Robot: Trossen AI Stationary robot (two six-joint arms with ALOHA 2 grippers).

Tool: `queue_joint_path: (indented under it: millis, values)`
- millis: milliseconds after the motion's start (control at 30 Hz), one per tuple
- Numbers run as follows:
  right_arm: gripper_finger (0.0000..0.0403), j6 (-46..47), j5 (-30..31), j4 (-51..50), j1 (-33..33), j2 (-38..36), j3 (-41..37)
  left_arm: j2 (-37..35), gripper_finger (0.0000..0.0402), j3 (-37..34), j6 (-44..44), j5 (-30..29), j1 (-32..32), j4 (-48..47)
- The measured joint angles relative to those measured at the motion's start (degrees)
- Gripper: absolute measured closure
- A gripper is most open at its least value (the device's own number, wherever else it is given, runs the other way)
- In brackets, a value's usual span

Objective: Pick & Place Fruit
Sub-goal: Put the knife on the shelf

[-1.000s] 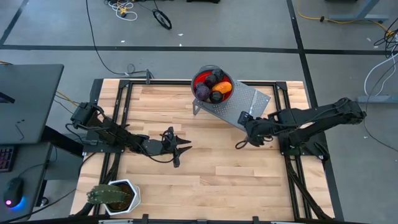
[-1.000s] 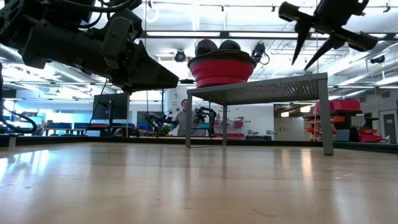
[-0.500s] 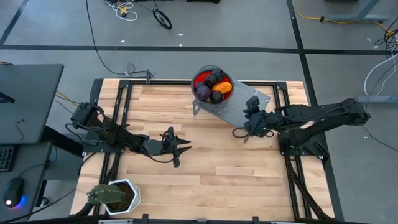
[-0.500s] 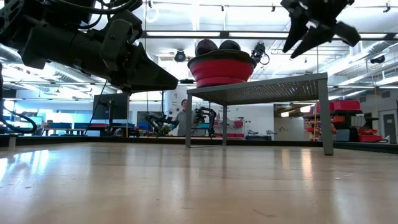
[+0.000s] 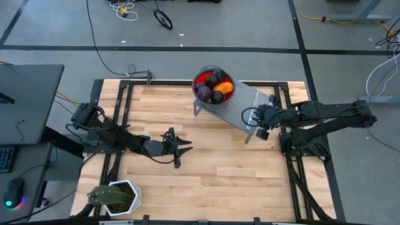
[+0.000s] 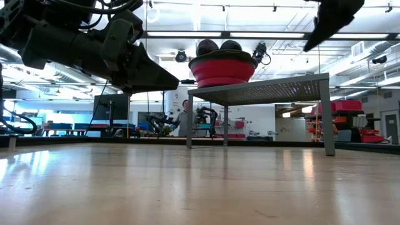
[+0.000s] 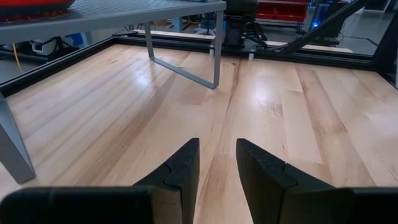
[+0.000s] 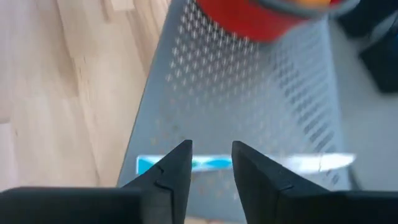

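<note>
Legible markings: none | fruit (image 5: 214, 87) in red bowl (image 5: 204, 77), far shelf (image 5: 250, 103) | right end effector (image 8: 211, 163) narrow, empty, above knife (image 8: 249, 163) | left end effector (image 7: 216, 165) narrow, empty, over worktop (image 5: 212, 162)

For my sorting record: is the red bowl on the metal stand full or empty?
Full. In the high view the red bowl holds purple, near-black and orange fruit, piled above the rim.

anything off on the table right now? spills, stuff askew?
No spills. The fruit is all piled in the red bowl on the perforated metal stand, which sits skewed to the table's edges. A silver-and-teal knife lies flat on the stand, under the right gripper. The left gripper hangs empty over bare wood.
</note>
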Motion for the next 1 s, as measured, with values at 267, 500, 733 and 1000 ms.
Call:
queue_joint_path:
  millis: [267,500,733,1000]
  values:
    - [0.0372,5.2,-2.7,-2.4,-2.6,0.0,-3.5,0.0,0.0288,0.0,0.0,0.1,0.0,0.4]
    - [0.0396,-0.6,-8.5,0.4,-8.9,-0.6,-3.5,0.0,0.0288,0.0,0.0,0.1,0.0,0.4]
    - [0.0397,-5.1,-13.5,1.1,-14.6,-0.7,-4.1,0.0,0.0288,0.0,0.1,0.1,0.0,0.4]
    - [0.0397,-8.0,-16.5,6.7,-18.1,-1.0,-10.4,0.0,0.0288,0.1,0.2,0.1,0.0,0.3]
